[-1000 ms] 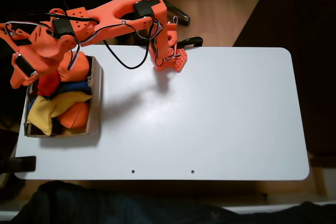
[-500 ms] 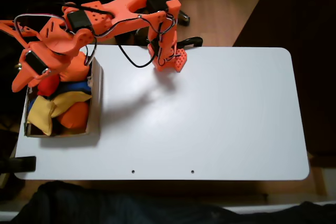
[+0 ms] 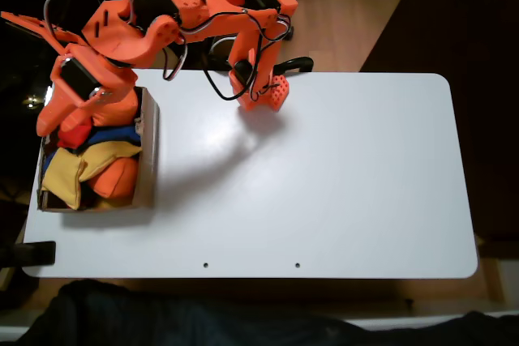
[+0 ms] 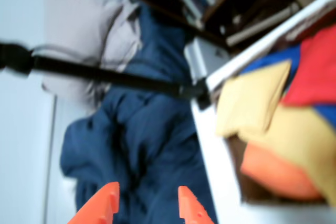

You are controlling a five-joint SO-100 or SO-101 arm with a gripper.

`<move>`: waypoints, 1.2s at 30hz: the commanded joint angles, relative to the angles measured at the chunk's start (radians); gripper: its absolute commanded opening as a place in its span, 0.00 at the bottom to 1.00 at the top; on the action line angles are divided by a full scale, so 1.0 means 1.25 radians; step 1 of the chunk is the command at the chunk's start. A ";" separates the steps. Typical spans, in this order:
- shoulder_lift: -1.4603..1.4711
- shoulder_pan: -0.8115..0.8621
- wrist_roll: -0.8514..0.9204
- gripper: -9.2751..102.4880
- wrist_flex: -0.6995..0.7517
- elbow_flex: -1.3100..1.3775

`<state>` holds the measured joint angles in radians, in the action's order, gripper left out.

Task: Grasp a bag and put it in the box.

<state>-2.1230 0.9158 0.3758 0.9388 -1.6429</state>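
Below the gripper, bag fills box.

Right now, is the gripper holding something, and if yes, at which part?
Nothing is held. In the wrist view the gripper has its jaws apart with only blurred background between them; the yellow bag already lies in the box.

In the fixed view the white surface is evenly lit with mild glare and a soft arm shadow near its centre; the surroundings are dark. The wrist view is blurred throughout, its orange fingers smeared.
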 commanded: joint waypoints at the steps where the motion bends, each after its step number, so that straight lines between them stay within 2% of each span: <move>1: -0.054 -0.017 -0.006 0.31 0.029 -0.002; 3: -0.076 -0.031 -0.010 0.32 0.039 -0.010; 8: -0.133 -0.055 -0.045 0.48 0.075 -0.039; 16: -0.238 -0.124 -0.050 0.51 0.082 -0.128; 32: -0.442 -0.346 -0.114 0.21 0.082 -0.275; 36: -0.472 -0.390 -0.133 0.10 0.082 -0.307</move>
<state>-2.6860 0.4541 0.2209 1.0416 -2.0172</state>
